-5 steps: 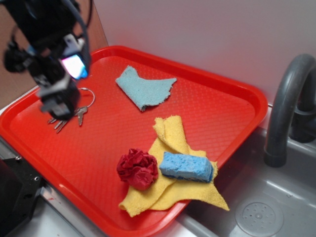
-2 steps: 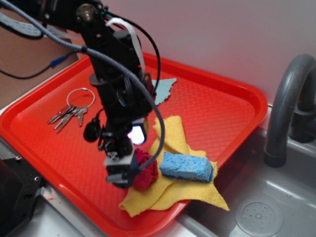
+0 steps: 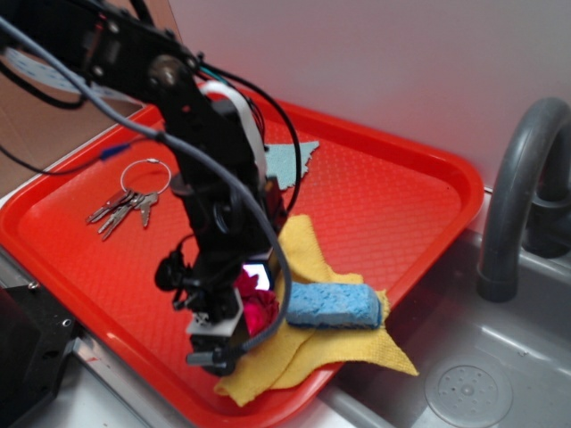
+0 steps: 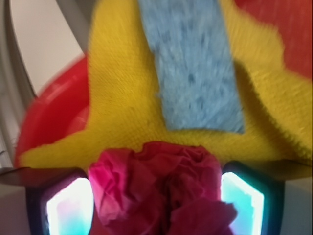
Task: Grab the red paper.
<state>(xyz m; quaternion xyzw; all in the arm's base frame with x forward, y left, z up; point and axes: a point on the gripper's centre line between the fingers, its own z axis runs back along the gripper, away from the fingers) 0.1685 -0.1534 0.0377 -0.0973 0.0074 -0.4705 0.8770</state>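
The red paper, a crumpled crimson ball, lies on the yellow cloth at the front of the red tray. My gripper has come down over it and stands open, with one finger on each side of the ball. In the wrist view the red paper fills the space between the two lit pads, its sides right at them, and my gripper straddles it. Most of the ball is hidden behind the arm in the exterior view.
A blue sponge lies on the yellow cloth just right of the paper, seen as the blue sponge ahead of the jaws. Keys and a light blue cloth lie further back. A grey faucet and sink are on the right.
The arm came down mostly straight to the red paper, so the fingers now stand on either side of it.
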